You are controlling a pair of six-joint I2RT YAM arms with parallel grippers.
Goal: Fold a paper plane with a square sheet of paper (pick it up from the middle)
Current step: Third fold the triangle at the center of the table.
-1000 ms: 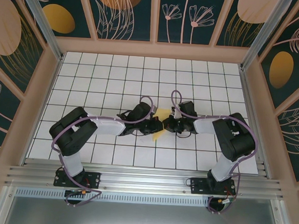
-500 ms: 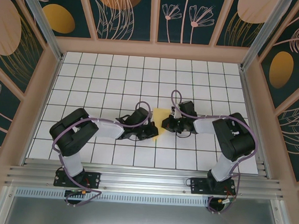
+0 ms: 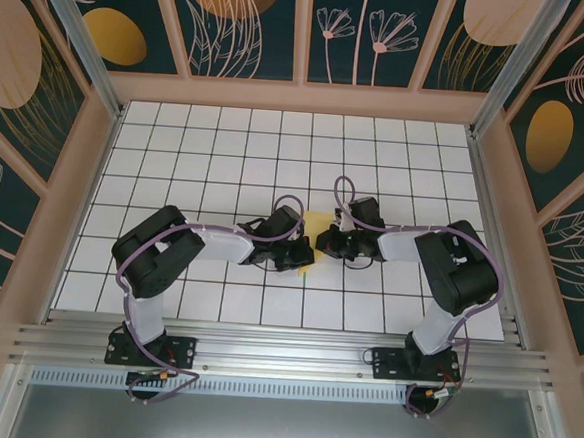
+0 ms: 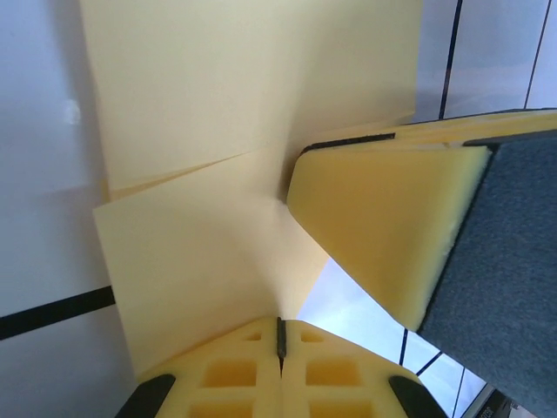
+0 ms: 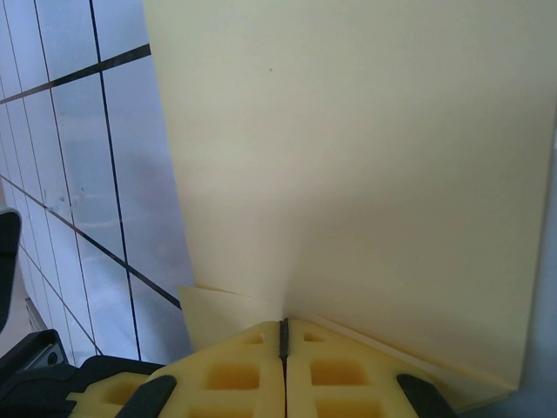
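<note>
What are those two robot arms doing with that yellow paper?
They are folding a yellow sheet of paper into a plane. The left gripper is pinched shut on one part of it and the right gripper on another, close together over the middle of the white tiled table. The paper shows creases and folded flaps, but it is not yet a plane.

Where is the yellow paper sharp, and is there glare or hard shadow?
Top external: sharp, evenly lit, yellow paper small, soft shadows under the arms. Left wrist: paper close, slightly soft, no glare. Right wrist: paper evenly lit; the white tiles look bluish.
</note>
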